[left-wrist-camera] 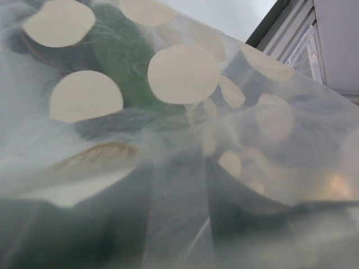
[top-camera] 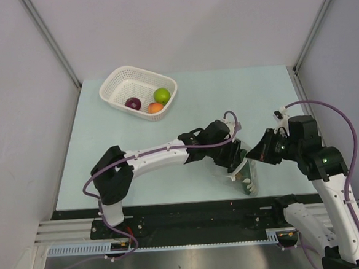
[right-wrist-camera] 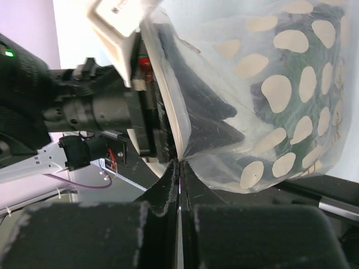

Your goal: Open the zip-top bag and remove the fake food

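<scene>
The zip-top bag (top-camera: pixel 249 177) (right-wrist-camera: pixel 280 95), clear with white dots, hangs over the table's near edge between both arms. My right gripper (top-camera: pixel 257 156) (right-wrist-camera: pixel 180 163) is shut on a thin edge of its film. My left gripper (top-camera: pixel 236 166) (left-wrist-camera: pixel 179 224) reaches into the bag's mouth; its dark fingers (left-wrist-camera: pixel 61 235) stand apart behind blurred plastic with nothing seen between them. Ahead of them lies a dark green cucumber (left-wrist-camera: pixel 126 61). More fake food sits in the basket: a lime-green ball (top-camera: pixel 161 96), an orange-red fruit (top-camera: pixel 155 107) and a purple onion-like piece (top-camera: pixel 133 104).
The white perforated basket (top-camera: pixel 115 83) stands at the table's back left. Grey walls close in on both sides and behind. A black rail (top-camera: pixel 191 215) runs along the near edge, under the bag.
</scene>
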### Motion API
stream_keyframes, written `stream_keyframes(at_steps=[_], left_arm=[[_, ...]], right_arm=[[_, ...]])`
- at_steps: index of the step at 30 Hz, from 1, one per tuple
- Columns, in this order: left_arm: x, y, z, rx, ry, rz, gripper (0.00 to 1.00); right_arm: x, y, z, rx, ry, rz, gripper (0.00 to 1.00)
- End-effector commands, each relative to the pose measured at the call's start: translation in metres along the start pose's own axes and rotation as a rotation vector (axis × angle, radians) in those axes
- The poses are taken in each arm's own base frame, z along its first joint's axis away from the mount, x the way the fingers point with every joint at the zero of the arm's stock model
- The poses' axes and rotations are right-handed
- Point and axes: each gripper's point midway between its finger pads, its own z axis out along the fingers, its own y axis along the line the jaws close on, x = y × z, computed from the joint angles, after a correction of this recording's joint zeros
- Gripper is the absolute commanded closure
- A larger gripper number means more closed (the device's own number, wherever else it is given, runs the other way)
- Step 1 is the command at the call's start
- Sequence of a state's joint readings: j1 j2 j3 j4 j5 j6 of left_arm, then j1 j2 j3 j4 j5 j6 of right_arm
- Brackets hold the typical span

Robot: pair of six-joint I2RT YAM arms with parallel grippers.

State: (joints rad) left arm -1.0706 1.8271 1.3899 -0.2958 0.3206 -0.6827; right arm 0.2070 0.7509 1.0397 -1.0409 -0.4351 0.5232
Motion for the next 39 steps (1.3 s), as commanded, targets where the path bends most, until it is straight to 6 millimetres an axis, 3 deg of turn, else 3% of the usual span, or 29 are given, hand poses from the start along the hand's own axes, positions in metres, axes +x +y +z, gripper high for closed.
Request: stream_keyframes(at_steps=[1, 7, 16, 22, 28, 31, 33, 39], left_arm=[[-0.015, -0.029, 0.011, 0.074, -0.04, 0.014, 0.46], [-0.017, -0.024, 0.03, 0.062, -0.057, 0.007, 0.36], [-0.027, -0.017, 0.053, 0.031, -0.107, 0.003, 0.43], [-0.027, -0.006, 0.07, -0.013, -0.104, -0.031, 0.33], [-0.021, 0.005, 0.087, -0.035, -0.092, -0.052, 0.34], [-0.019, 0.006, 0.09, -0.034, -0.086, -0.053, 0.41], [-0.02, 0.004, 0.089, -0.025, -0.085, -0.049, 0.54], [-0.025, -0.005, 0.076, -0.013, -0.094, 0.014, 0.76]], right_arm=[[0.003, -0.004, -0.004, 0.015, 0.006, 0.019, 1.0], [0.007, -0.01, -0.009, 0.044, -0.002, 0.049, 1.0], [0.017, -0.022, -0.018, 0.096, 0.007, 0.055, 1.0], [0.018, -0.022, -0.022, 0.104, 0.013, 0.038, 1.0], [0.018, -0.023, -0.027, 0.123, 0.011, 0.014, 1.0], [0.016, -0.025, -0.03, 0.138, 0.001, 0.007, 1.0], [0.015, -0.025, -0.03, 0.142, -0.002, 0.003, 1.0], [0.011, -0.025, -0.031, 0.148, -0.021, 0.002, 1.0]])
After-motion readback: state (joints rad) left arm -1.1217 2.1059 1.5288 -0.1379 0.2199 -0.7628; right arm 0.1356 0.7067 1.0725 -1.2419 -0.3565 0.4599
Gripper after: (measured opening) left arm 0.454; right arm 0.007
